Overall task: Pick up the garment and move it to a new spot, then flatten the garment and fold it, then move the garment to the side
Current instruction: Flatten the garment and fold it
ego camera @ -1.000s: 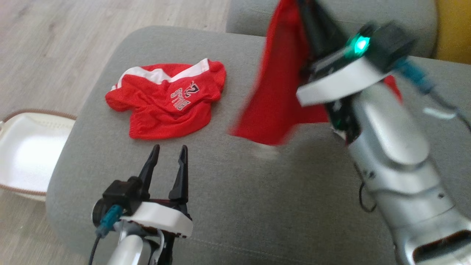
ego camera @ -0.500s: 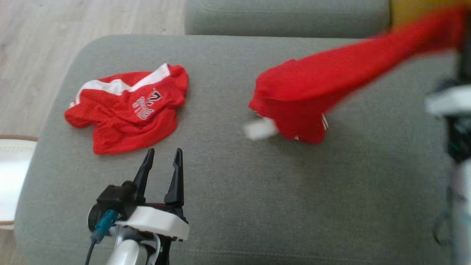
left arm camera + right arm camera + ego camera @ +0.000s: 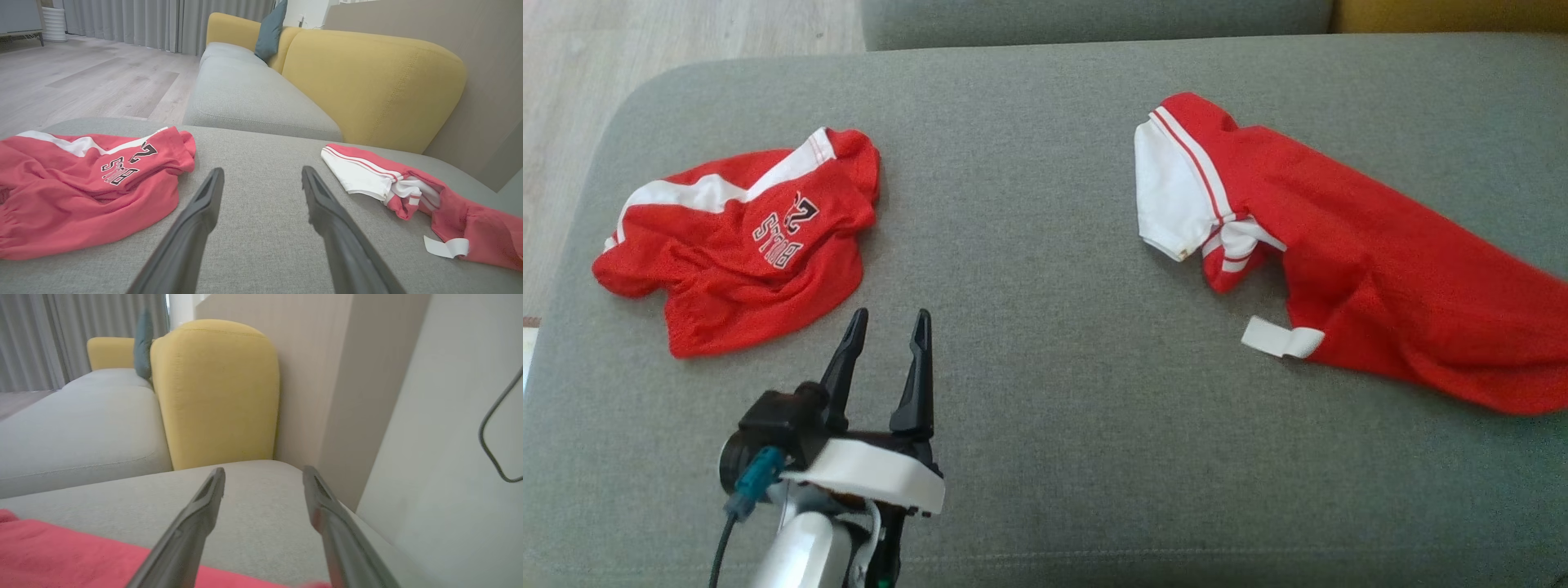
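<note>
The garment (image 3: 1380,269), a red shirt with a white sleeve and a white tag, lies spread and crumpled on the right of the grey sofa cushion (image 3: 1054,343). It also shows in the left wrist view (image 3: 470,220). My right gripper (image 3: 264,471) is open just above the cushion with nothing between its fingers; the red cloth (image 3: 41,555) lies under and to the left of them. My left gripper (image 3: 889,316) hovers open and empty near the cushion's front left, pointing at the bare strip between the two red pieces (image 3: 262,171).
A second red garment (image 3: 743,253) with white stripes and "BULLS 2" print lies bunched at the cushion's left (image 3: 81,192). A yellow backrest (image 3: 216,392) and a pale wall (image 3: 449,416) stand close behind the right end. Wooden floor (image 3: 645,33) lies beyond the left edge.
The right gripper swung the hanging red shirt rightward and opened; the shirt now lies on the cushion. The head camera has shifted, and the right arm has left its view. The left gripper shifted a little sideways.
</note>
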Robot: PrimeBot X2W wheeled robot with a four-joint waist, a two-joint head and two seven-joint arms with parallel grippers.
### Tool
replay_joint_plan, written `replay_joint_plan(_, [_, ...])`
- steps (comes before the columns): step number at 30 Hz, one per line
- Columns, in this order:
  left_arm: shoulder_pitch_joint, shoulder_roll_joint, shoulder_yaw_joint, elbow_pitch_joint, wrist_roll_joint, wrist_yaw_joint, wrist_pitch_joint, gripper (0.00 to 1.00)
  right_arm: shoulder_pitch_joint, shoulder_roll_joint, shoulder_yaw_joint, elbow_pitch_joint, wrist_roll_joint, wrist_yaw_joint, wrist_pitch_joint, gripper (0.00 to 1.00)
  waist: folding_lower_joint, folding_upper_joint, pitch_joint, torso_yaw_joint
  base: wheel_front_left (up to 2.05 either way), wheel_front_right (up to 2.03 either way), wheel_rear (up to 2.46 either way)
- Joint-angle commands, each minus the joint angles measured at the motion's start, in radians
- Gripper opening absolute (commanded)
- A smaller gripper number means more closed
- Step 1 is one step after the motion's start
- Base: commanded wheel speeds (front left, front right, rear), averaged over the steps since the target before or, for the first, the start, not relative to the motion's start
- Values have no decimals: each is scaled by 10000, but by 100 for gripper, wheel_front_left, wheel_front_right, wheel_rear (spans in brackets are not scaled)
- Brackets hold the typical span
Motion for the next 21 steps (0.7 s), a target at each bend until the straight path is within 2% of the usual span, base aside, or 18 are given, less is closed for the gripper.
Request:
replay_joint_plan(1, [-477, 5, 248, -248, 86, -56, -122, 100, -381, 5, 441, -450, -174, 40, -237, 100, 0, 0, -12, -19, 0, 0, 0])
replay_joint_plan(4, [-495, 5, 233, -229, 70, -58, -122, 100, -363, 290, 1083, -720, -100, 40, -651, 100, 0, 0, -80, -21, 0, 0, 0])
replay_joint_plan(6, [-495, 5, 262, -278, 42, -43, -122, 100, -210, 351, 1873, -1008, 94, 40, -939, 100, 0, 0, -151, -11, 0, 0, 0])
replay_joint_plan(7, [-495, 5, 262, -278, 42, -43, -122, 100, -210, 351, 1873, -1008, 94, 40, -939, 100, 0, 0, -151, -11, 0, 0, 0])
replay_joint_plan(12, [-444, 5, 308, -519, -18, -5, -122, 100, 547, 424, 4046, -2043, 643, 40, -1364, 100, 0, 0, -356, 45, 0, 0, 0])
replay_joint_plan(15, [-389, 5, 291, -603, -27, 1, -122, 100, 1160, 551, 4966, -2625, 769, 40, -1454, 100, 0, 0, -439, 86, 0, 0, 0])
replay_joint_plan(21, [-281, 5, 200, -678, -24, -15, -122, 100, 2389, 963, 5823, -2902, 908, 40, -1505, 100, 0, 0, -536, 203, 0, 0, 0])
